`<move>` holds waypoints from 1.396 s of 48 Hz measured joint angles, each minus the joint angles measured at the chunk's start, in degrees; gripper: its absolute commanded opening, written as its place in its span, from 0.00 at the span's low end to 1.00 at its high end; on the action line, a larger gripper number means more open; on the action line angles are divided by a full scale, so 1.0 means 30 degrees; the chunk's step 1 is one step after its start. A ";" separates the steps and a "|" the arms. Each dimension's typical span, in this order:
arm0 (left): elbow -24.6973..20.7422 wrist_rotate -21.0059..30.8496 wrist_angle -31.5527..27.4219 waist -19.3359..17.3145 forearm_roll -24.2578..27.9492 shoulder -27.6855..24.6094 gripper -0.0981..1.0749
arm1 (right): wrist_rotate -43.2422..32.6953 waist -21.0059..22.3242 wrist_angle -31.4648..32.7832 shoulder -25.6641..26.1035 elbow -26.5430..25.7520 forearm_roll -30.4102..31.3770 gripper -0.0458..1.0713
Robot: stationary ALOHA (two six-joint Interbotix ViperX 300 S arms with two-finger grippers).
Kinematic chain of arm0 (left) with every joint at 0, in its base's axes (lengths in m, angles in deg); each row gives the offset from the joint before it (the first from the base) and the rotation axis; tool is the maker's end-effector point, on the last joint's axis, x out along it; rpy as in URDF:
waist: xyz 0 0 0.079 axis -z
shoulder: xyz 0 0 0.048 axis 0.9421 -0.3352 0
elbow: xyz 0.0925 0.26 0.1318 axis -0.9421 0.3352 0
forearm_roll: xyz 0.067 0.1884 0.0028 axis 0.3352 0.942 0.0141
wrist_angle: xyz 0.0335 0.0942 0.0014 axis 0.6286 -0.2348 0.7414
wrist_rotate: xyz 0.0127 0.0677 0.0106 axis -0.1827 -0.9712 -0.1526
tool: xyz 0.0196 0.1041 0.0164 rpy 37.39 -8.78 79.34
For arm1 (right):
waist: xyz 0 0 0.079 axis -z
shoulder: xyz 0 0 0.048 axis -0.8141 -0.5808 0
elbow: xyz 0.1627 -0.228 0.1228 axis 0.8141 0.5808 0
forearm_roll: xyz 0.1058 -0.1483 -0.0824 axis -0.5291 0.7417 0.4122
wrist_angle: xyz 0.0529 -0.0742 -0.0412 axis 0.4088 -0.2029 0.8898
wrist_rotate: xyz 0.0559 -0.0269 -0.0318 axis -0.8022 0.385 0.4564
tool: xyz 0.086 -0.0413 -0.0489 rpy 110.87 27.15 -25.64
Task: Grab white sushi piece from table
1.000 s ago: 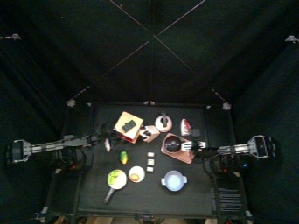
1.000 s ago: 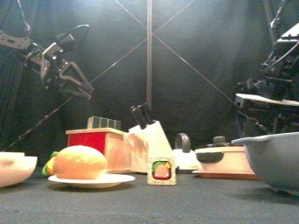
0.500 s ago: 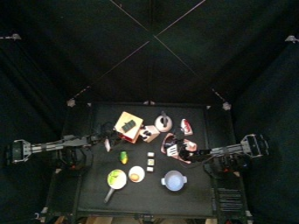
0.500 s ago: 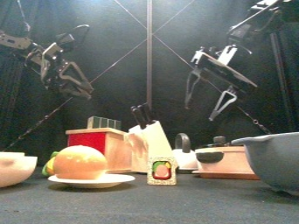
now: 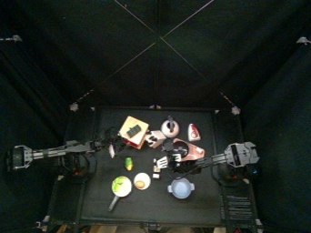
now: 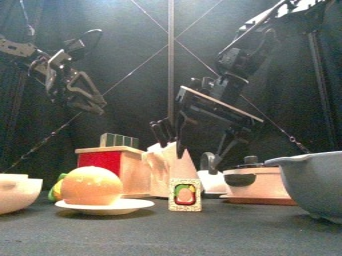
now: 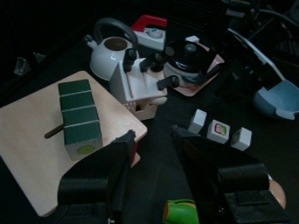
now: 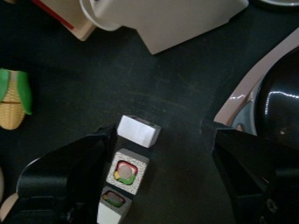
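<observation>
Right fingers spread wide – small white rectangular sushi piece on table between them, slightly ahead. Risk – closing on adjacent green-centred sushi piece instead.

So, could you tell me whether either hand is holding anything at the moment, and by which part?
Nothing is held. The right hand hovers open above the white sushi piece; the left hand is open and empty too.

Dim scene against black curtains – light falls from above, props stay bright, wrist views soft and slightly blurred – front foreground hazy
</observation>
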 measured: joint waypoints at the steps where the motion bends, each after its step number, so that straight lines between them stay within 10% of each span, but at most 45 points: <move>1: 0.0000 0.0000 0.0000 0.0029 0.0000 0.0000 0.75 | 0.0000 0.0000 0.0029 -0.0146 -0.0117 0.0000 0.98; 45: 0.0029 0.0000 0.0000 0.0000 0.0000 0.0000 0.75 | 0.0029 0.0117 -0.0322 -0.3164 -0.1875 -0.0234 0.96; 67: 0.0000 0.0000 0.0000 0.0029 0.0000 0.0000 0.75 | 0.0117 0.0205 -0.0322 -0.3193 -0.1875 -0.0293 0.69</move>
